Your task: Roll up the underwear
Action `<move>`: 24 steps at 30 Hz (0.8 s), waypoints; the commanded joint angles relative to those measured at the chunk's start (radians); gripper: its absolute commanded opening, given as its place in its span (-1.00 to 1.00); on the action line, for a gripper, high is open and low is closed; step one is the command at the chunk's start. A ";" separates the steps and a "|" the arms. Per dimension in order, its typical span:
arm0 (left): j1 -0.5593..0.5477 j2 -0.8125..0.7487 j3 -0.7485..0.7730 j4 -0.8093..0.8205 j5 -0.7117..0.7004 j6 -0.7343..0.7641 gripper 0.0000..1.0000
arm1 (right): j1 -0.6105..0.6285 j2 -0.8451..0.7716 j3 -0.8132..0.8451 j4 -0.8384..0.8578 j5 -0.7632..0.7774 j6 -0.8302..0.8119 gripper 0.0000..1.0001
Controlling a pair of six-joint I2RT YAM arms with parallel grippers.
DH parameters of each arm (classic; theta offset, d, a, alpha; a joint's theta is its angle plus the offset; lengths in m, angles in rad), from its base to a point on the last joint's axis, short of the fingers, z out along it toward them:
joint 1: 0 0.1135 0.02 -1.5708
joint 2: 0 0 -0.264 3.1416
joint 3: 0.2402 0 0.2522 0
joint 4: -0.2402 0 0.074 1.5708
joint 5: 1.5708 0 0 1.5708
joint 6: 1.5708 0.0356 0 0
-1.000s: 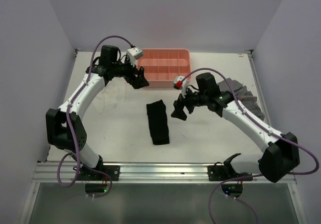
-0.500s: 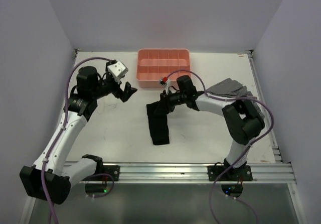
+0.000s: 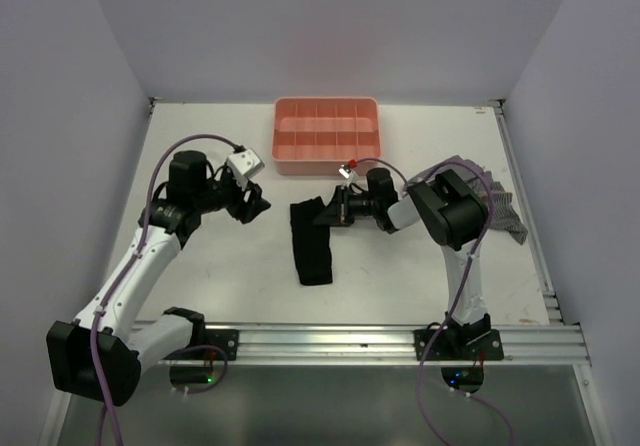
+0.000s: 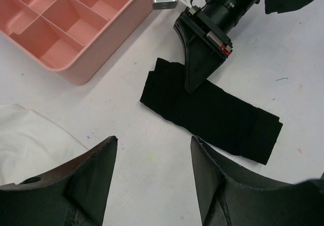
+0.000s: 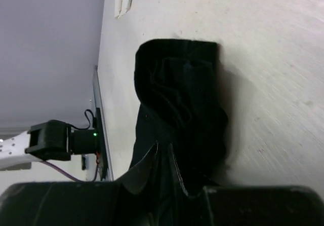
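The underwear (image 3: 313, 243) is a long folded black strip lying mid-table, running from near the pink tray toward the arms. My right gripper (image 3: 326, 212) lies low at its far end and is shut on the fabric there. In the right wrist view the two fingers (image 5: 174, 167) stand almost together with black cloth (image 5: 177, 89) pinched between them. My left gripper (image 3: 256, 206) hovers left of the strip, open and empty. In the left wrist view its fingers (image 4: 96, 173) frame bare table, with the underwear (image 4: 217, 112) and the right gripper's tip (image 4: 196, 79) beyond.
The pink compartment tray (image 3: 283, 153) stands at the back, seen close in the left wrist view (image 4: 83, 66). A grey checked cloth (image 3: 498, 204) lies at the right, behind the right arm. A thin white cloth (image 4: 30, 145) lies under the left gripper.
The right gripper moved left onto the far end of the underwear and closed on it. The left arm swung away from the tray toward the strip, its jaws narrowing somewhat.
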 commanded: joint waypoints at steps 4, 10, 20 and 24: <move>0.004 0.043 -0.016 0.003 -0.031 0.024 0.25 | 0.015 0.063 -0.041 0.132 0.277 0.196 -0.74; -0.033 0.050 -0.042 -0.017 0.023 0.164 0.20 | 0.018 -0.136 -0.031 0.065 0.156 0.123 -0.60; -0.223 -0.115 -0.287 0.053 -0.048 0.442 0.06 | 0.129 -0.410 -0.027 -0.507 0.035 -0.269 -0.42; -0.272 -0.141 -0.350 0.136 -0.054 0.450 0.06 | 0.142 -0.327 -0.075 -0.411 0.044 -0.217 -0.42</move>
